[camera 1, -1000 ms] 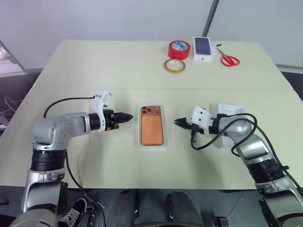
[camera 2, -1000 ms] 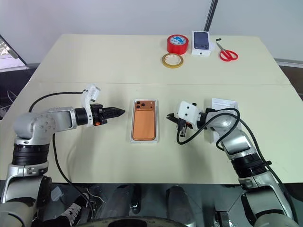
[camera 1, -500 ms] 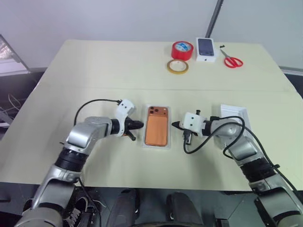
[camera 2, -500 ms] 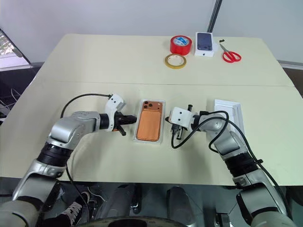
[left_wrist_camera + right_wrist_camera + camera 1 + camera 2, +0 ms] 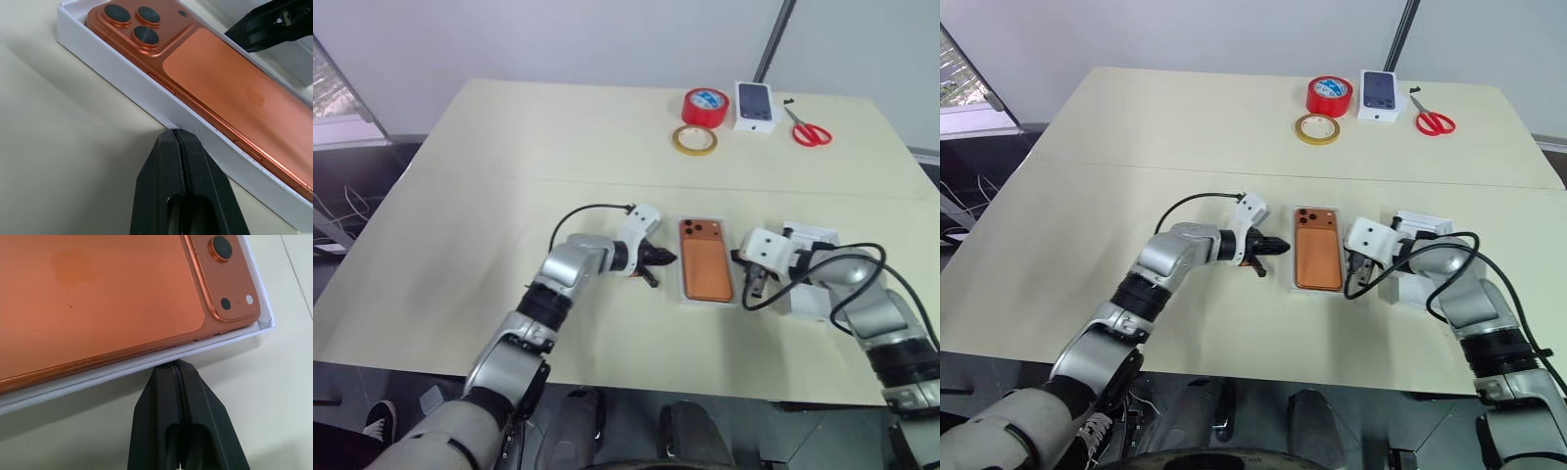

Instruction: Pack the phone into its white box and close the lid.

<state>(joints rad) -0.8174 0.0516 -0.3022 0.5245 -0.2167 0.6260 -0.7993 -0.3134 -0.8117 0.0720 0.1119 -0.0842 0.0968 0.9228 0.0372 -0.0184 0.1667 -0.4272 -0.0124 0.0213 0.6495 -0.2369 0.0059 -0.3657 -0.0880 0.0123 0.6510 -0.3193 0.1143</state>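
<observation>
Left wrist view: my left pincer [image 5: 177, 134] and right pincer [image 5: 177, 366] — both shut, empty — flank the white box [image 5: 146, 103] on the counter [image 5: 509, 196], phone [image 5: 234, 88] inside; the light, stiff lid [image 5: 808, 257] I'd grip by its rim.

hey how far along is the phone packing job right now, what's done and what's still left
Done: the phone already lies camera-side up inside the white box.
In hand: the left gripper and right gripper, both shut and holding nothing, press their tips against the box's two long walls, sliding it to the right.
Left: the lid sits on the table beside the right arm; it has yet to be picked up and fitted over the box.
</observation>
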